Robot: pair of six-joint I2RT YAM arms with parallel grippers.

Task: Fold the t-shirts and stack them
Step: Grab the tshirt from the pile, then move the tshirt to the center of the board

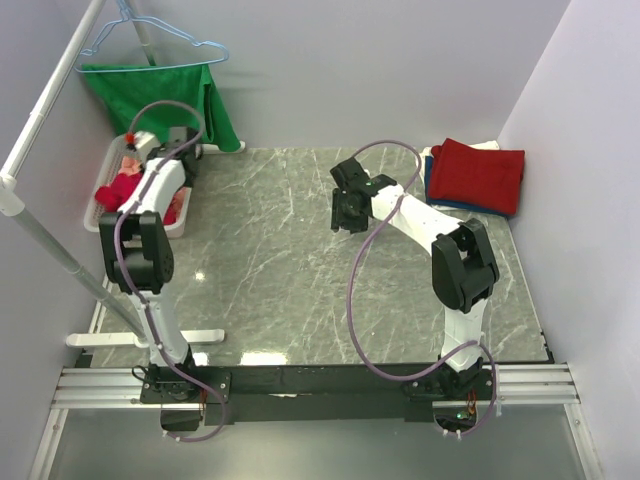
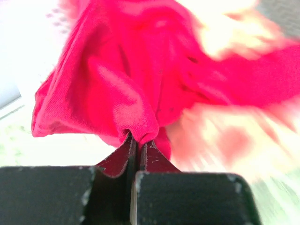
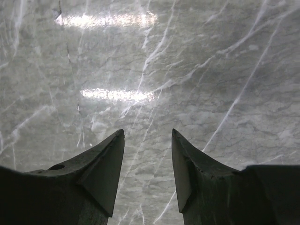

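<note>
My left gripper is shut on a pinched fold of the bright pinkish-red t-shirt, which fills the left wrist view. In the top view that t-shirt lies bunched in the white basket at the far left, under the left arm's wrist. A blurred salmon-orange cloth shows beside it. My right gripper stands open with nothing between its fingers, hovering over the bare marble table near the middle. At the back right sits a folded stack: a dark red t-shirt on top of a blue one.
A green cloth hangs on a blue hanger at the back left, above the basket. A white rail slants down the left side. Walls close in the table on the left, back and right.
</note>
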